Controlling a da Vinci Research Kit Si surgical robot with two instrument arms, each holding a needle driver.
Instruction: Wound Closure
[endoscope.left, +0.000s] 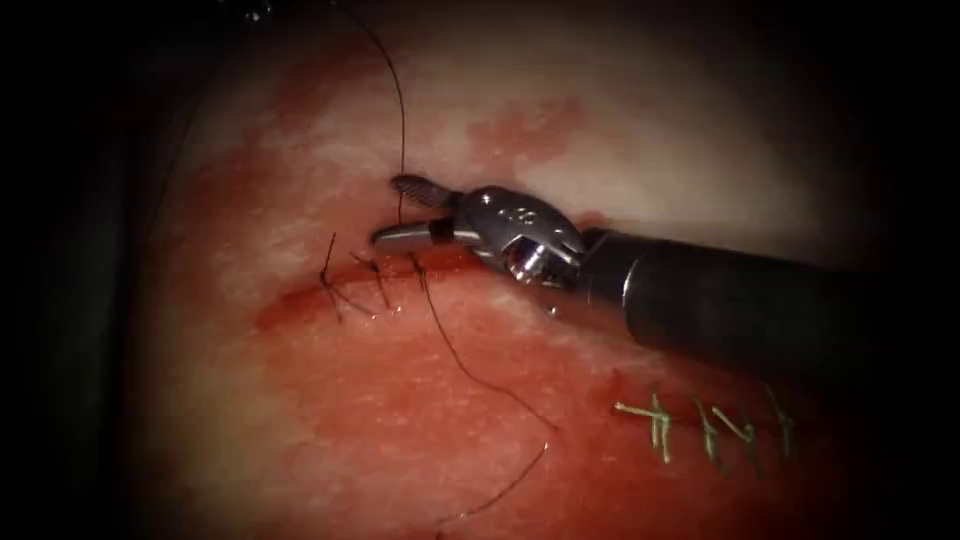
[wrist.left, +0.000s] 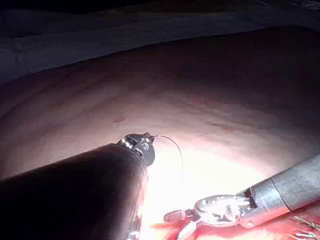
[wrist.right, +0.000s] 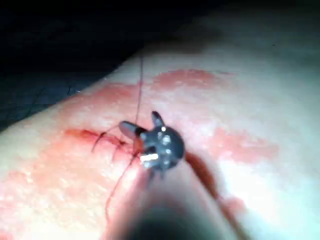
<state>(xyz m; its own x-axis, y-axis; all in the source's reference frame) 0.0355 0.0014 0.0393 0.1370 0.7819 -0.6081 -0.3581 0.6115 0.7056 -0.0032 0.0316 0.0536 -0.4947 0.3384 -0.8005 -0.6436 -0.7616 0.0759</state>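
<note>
A surgical practice bench in a lab: stitched tissue (endoscope.left: 620, 150) on a cloth (wrist.left: 75, 45), lit from close.

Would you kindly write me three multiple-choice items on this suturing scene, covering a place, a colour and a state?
1. Where is the right tool?
A. Over the green stitches
B. At the thread, just above the cut
C. Off the tissue

2. What colour are the stitches at the endoscope view's lower right?
A. Blue
B. White
C. Green

3. How do the right tool's jaws stand?
A. Open, holding nothing
B. Shut on a needle
C. Shut on tissue

Key:
1 B, the thread runs between its jaws by the cut.
2 C, they show bright green.
3 A, a clear gap parts the two jaws.
</note>
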